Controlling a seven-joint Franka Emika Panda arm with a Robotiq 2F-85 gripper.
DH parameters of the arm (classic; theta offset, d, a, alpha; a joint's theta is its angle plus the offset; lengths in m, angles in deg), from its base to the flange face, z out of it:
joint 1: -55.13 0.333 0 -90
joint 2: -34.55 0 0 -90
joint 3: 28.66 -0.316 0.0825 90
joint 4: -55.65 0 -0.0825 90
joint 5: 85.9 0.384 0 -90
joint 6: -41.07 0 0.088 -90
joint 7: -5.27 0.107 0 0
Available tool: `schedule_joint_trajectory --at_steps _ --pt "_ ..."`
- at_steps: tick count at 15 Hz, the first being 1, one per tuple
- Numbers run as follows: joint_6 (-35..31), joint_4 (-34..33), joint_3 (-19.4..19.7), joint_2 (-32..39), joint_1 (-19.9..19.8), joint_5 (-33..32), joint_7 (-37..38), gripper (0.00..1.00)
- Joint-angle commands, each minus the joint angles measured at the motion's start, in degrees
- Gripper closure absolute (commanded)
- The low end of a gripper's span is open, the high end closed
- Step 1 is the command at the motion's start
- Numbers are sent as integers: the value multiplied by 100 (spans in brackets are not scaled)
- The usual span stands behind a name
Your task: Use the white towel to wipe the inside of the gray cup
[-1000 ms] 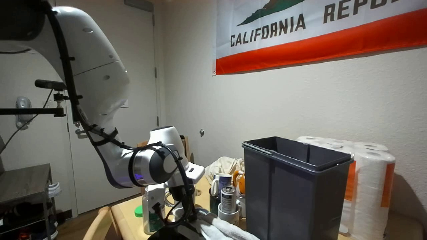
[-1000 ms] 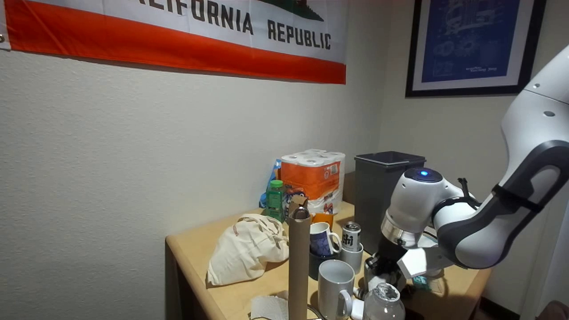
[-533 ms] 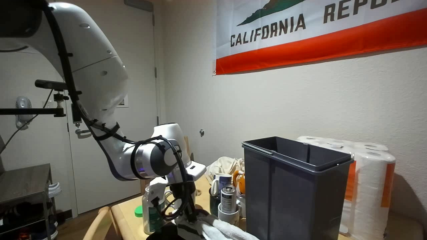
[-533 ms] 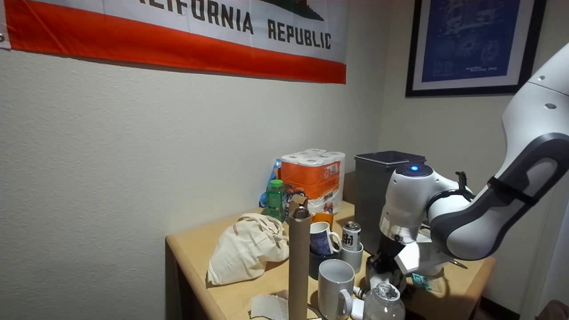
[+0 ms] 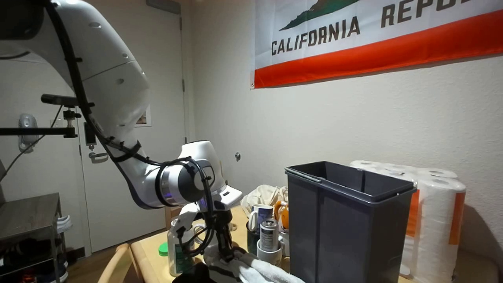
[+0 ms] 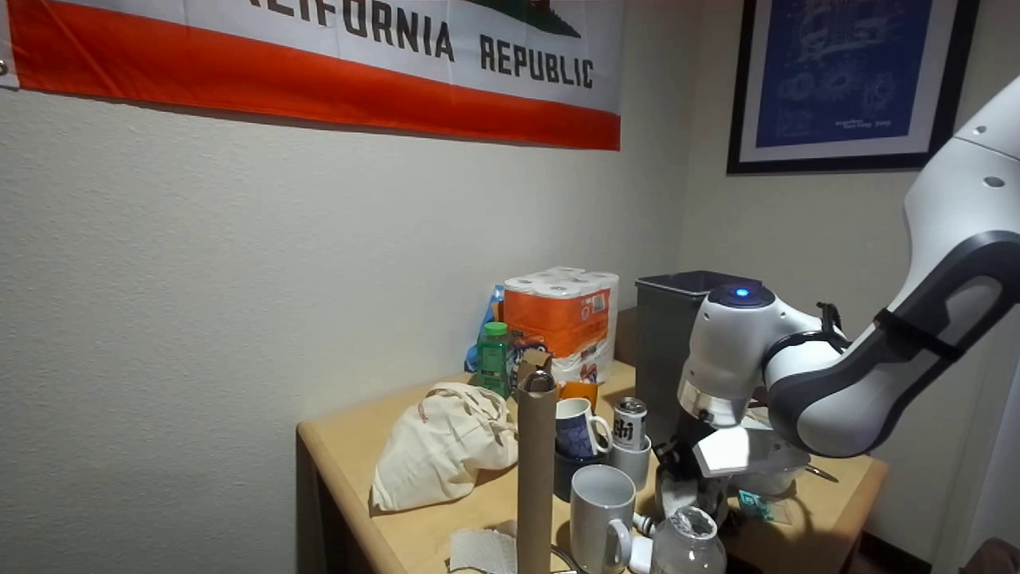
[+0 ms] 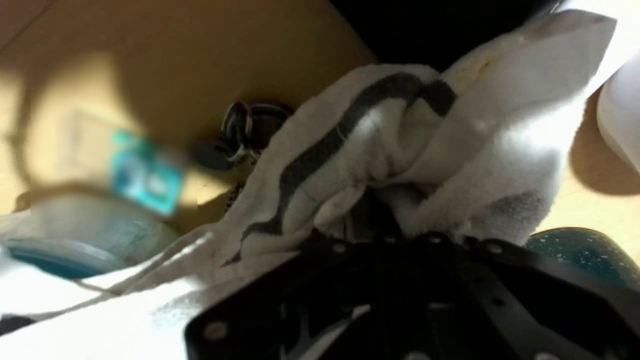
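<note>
A white towel [image 5: 264, 271] with a dark stripe lies bunched on the table. It fills the middle of the wrist view [image 7: 340, 145]. My gripper [image 7: 382, 227] points down into it, the fingers close together and cloth folded around their tips. In an exterior view the gripper [image 5: 227, 256] is at the towel's left end, left of the bin. A light grey mug [image 6: 598, 514] stands upright near the gripper in an exterior view. I cannot tell whether it is the task's gray cup; any cup under the towel is hidden.
A tall dark grey bin [image 5: 346, 228] stands beside the towel. A can [image 5: 269, 234] sits in a white cup, near a blue-white mug [image 6: 575, 430]. A clear jar [image 6: 689, 546], a cardboard tube [image 6: 535, 478] and a cloth bag [image 6: 446, 450] stand around the gripper.
The wrist has risen slightly and tilted, its top shifting toward the table's middle. The fingertips stay at about the same place in the towel, which has barely moved.
</note>
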Motion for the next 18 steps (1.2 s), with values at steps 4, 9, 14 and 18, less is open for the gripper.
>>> schedule_joint_trajectory --at_steps 4,9,14,18 --pt "632 142 -58 -60 142 336 293 99" --pt "794 21 1474 -143 1671 -438 959 99" --pt "468 58 1730 -97 1948 -1631 2381 99" --pt "172 126 1665 -97 1839 -1519 2773 99"
